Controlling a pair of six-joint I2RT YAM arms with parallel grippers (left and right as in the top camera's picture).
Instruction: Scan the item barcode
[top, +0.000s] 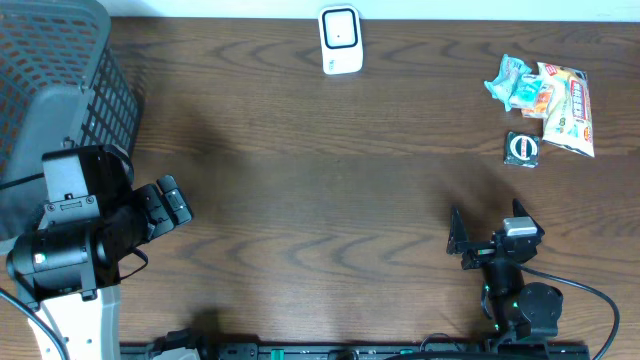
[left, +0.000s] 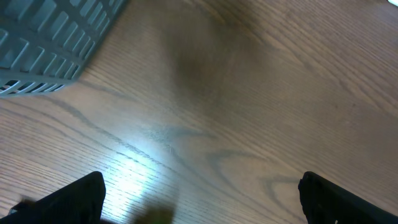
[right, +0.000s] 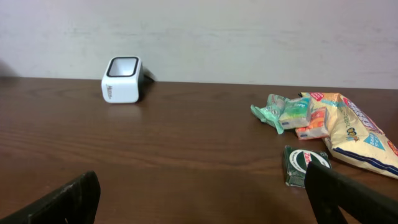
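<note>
A white barcode scanner (top: 340, 40) with a dark window stands at the table's back edge; the right wrist view shows the scanner (right: 122, 80) far off to the left. Several snack packets (top: 545, 97) lie at the back right, with a small dark green packet (top: 522, 149) in front of them, also seen as the green packet (right: 304, 165) in the right wrist view. My right gripper (top: 489, 232) is open near the front right, empty, well short of the packets. My left gripper (top: 166, 207) is open at the left, above bare wood, holding nothing.
A grey mesh basket (top: 62, 75) fills the back left corner, right beside my left arm; its corner, the basket (left: 46, 43), shows in the left wrist view. A pale wall runs behind the table's back edge.
</note>
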